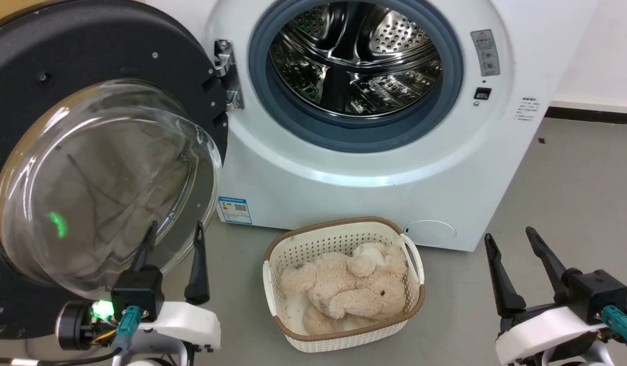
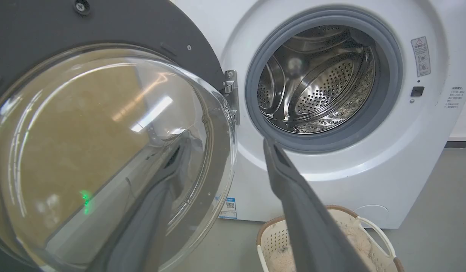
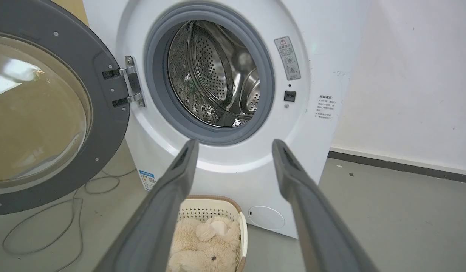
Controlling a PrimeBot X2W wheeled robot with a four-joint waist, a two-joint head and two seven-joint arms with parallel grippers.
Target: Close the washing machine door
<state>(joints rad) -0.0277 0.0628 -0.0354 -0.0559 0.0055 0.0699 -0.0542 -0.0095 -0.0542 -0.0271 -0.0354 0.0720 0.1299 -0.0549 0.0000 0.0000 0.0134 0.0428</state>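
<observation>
- Now, the large round black-rimmed glass-bowled door (image 1: 38, 51) hangs wide open at the left of the big white front-loading washing machine (image 1: 344, 178).
- Left gripper (image 1: 176, 229): fingers spread, empty, by the lower edge of the door's glass.
- Right gripper (image 1: 510, 235): fingers spread, empty, well apart from the door.

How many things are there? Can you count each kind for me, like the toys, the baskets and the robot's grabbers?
washing machine: 1
washing machine door: 1
basket: 1
plush toy: 1
grippers: 2, the left gripper and the right gripper
Total: 6
</observation>
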